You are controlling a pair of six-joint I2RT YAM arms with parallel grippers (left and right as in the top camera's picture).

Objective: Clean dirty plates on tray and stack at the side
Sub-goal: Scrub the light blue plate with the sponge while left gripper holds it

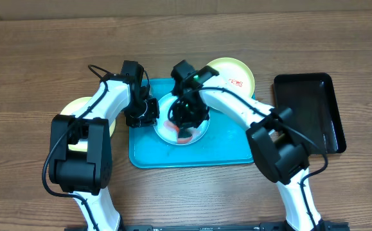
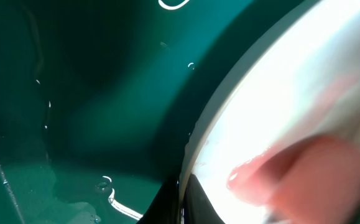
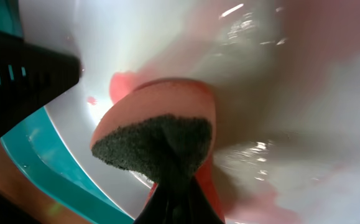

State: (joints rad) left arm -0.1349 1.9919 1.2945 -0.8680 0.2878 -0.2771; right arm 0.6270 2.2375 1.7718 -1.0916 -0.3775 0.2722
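A white plate (image 1: pixel 200 130) with red smears lies on the turquoise tray (image 1: pixel 146 155). My left gripper (image 1: pixel 148 114) is shut on the plate's left rim; the left wrist view shows the rim (image 2: pixel 198 134) pinched between the dark fingers (image 2: pixel 183 202). My right gripper (image 1: pixel 189 119) is over the plate, shut on an orange-red sponge (image 3: pixel 158 127) with a dark scrub face, pressed onto the wet white plate (image 3: pixel 291 112). One yellow-green plate (image 1: pixel 232 72) lies partly on the tray, over its back edge at the right. Another (image 1: pixel 75 110) lies left of the tray, partly under my left arm.
A narrow black tray (image 1: pixel 308 109) stands at the right on the wooden table. The turquoise tray's floor (image 2: pixel 74 93) is wet with droplets, and its rim (image 3: pixel 33 158) shows beside the plate in the right wrist view. The two arms come close together over the tray.
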